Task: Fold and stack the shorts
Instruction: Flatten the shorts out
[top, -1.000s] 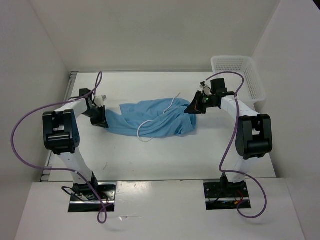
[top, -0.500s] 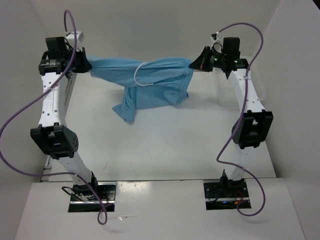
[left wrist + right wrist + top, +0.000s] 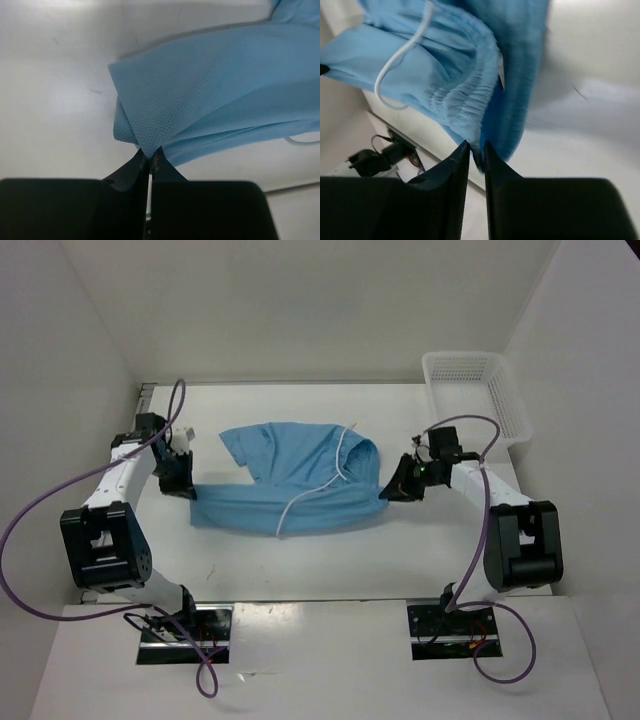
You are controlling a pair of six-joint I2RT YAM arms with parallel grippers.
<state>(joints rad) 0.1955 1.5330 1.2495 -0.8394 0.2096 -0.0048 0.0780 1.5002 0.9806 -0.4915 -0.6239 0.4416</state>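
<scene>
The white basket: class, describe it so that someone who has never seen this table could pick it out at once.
Start at the white table and look to its far right corner, beyond the right arm. There stands the basket. Unlike the soft blue shorts lying mid-table, it is an open white tub with mesh sides.

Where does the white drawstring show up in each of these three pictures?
Top external: the white drawstring curves across the middle of the sky-blue shorts.
Left wrist: only a small loop of drawstring at the right edge, below the fabric.
Right wrist: drawstring at upper left, over the gathered fabric.
Shared landmark: the shorts' blue fabric.
</scene>
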